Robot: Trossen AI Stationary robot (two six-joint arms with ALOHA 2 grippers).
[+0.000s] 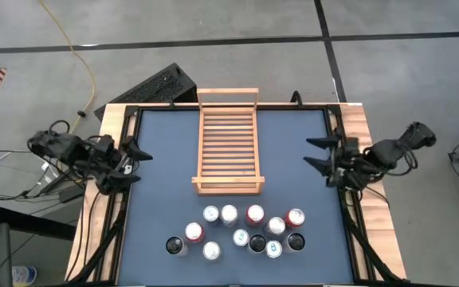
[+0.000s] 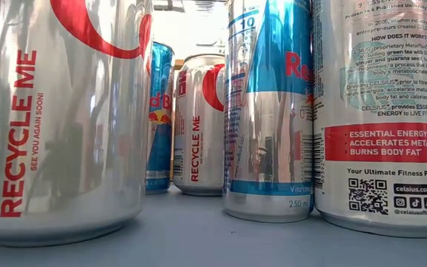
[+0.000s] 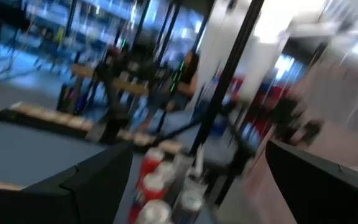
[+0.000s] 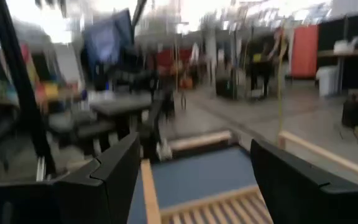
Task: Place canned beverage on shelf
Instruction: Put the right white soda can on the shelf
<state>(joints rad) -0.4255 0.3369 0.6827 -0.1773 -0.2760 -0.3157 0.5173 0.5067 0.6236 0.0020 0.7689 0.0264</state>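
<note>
The light-wood slatted shelf (image 1: 228, 143) lies flat on the blue table at its far middle, with a raised rail at each short end; its far part shows in the right wrist view (image 4: 229, 208). Several drink cans (image 1: 237, 231) stand upright in a cluster at the near middle; they fill the low view (image 2: 199, 126) and show in the left wrist view (image 3: 157, 186). My left gripper (image 1: 138, 163) is open over the table's left edge. My right gripper (image 1: 317, 153) is open over the right edge. Both are empty.
A black keyboard-like object (image 1: 156, 86) lies beyond the table's far left corner. A black frame (image 1: 357, 119) borders the blue mat. Bare mat lies between the shelf and each arm.
</note>
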